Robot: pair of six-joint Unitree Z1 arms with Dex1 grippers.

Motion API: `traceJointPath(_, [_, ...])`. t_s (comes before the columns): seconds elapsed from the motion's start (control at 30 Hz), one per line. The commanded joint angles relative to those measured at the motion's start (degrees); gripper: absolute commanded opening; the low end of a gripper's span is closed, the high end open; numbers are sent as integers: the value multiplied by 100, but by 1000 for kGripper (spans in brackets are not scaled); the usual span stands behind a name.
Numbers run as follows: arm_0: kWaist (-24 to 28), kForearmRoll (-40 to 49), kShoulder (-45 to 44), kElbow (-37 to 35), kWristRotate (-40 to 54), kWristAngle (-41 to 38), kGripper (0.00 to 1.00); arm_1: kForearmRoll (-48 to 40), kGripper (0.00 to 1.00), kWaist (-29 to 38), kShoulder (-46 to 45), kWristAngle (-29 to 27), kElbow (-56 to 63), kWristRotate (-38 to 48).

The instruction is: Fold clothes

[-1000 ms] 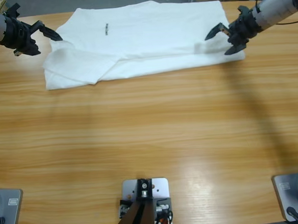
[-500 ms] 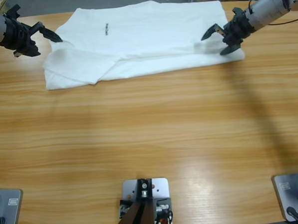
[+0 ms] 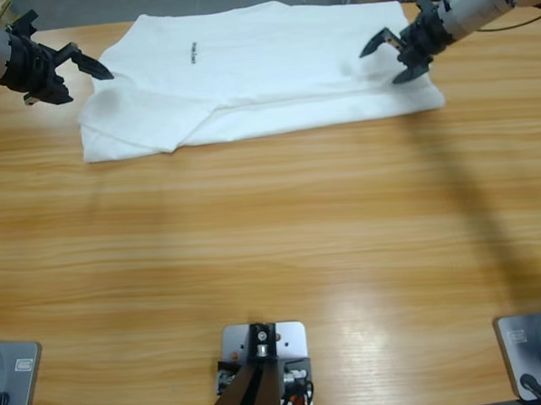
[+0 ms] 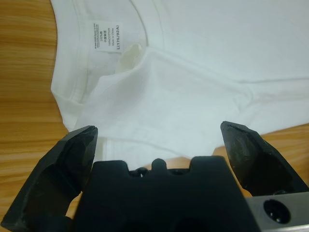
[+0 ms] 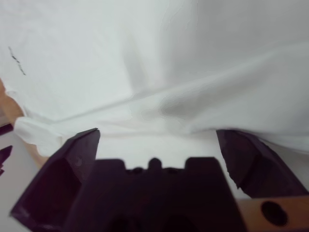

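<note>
A white T-shirt (image 3: 263,67) lies partly folded across the far side of the wooden table, with a small dark mark (image 3: 193,53) near its collar. My left gripper (image 3: 86,67) hovers open at the shirt's left edge, beside a sleeve; the left wrist view shows the collar with its size label (image 4: 104,36) and nothing between the jaws. Over the shirt's right end my right gripper (image 3: 390,58) is open, holding nothing. The right wrist view looks down on white cloth (image 5: 159,72) with a fold line running across it.
Bare wooden tabletop (image 3: 273,257) stretches from the shirt toward the near edge. Dark clutter and a floor edge show past the table's far side.
The right gripper has moved up and left from the shirt's lower right corner, further over the cloth. The left gripper has barely shifted. The shirt lies the same.
</note>
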Motion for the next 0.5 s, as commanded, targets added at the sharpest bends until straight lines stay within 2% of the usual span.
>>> traceJointPath(0.03, [48, 112, 142, 40, 73, 21, 999, 190, 1000, 42, 530, 119, -445, -18])
traceJointPath(0.23, [50, 153, 117, 40, 82, 21, 999, 383, 1000, 40, 748, 133, -894, -53])
traceJointPath(0.5, [59, 253, 65, 22, 109, 21, 999, 1285, 1000, -50, 1265, 144, -2388, -250])
